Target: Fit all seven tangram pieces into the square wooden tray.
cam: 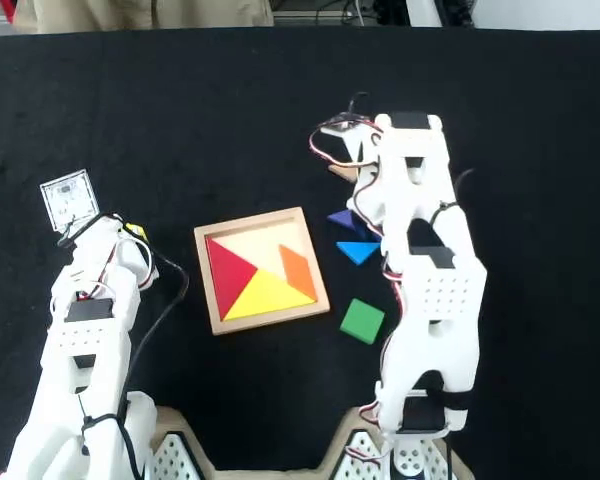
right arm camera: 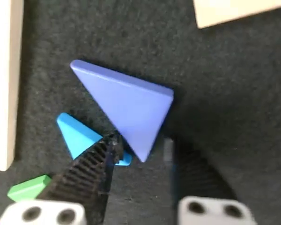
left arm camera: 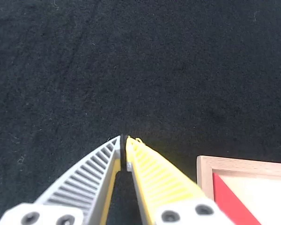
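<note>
Tray (cam: pixel 209 282) holds three pieces mid-table; blue triangle (right arm camera: pixel 126 103) lies near it on the cloth. Right gripper (right arm camera: pixel 139 149) is open, apparently straddling the triangle's corner: pick step, next needs a square close. Left gripper (left arm camera: pixel 123 140) is closed, empty.

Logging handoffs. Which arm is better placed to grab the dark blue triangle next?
Right. The right end effector sits open astride a corner of the dark blue triangle; the left end effector is shut over bare cloth, across the tray from it.
</note>
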Robot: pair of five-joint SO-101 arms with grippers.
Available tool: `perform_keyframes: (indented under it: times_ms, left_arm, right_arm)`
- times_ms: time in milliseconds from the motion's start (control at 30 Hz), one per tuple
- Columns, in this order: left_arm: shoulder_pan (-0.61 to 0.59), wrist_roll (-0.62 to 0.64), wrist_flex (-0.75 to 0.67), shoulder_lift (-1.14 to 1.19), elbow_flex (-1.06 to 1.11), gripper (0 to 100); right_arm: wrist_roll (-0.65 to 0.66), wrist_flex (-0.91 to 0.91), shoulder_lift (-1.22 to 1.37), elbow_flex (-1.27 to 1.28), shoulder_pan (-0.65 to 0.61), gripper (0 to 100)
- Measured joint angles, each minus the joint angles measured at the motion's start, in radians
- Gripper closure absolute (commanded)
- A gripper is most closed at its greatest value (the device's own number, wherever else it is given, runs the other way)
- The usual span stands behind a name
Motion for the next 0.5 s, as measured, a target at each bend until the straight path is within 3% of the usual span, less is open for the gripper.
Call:
perform_keyframes:
  times_ms: [267, 500]
  left_arm:
    - [0.009, 0.000, 0.000, 0.000, 0.000, 97]
    - [0.009, 0.000, 0.000, 0.000, 0.000, 97]
  right_arm:
    - [0.285, -0.008, 0.005, -0.041, -0.032, 61.7]
    - [0.362, -0.008, 0.005, -0.123, -0.049, 64.4]
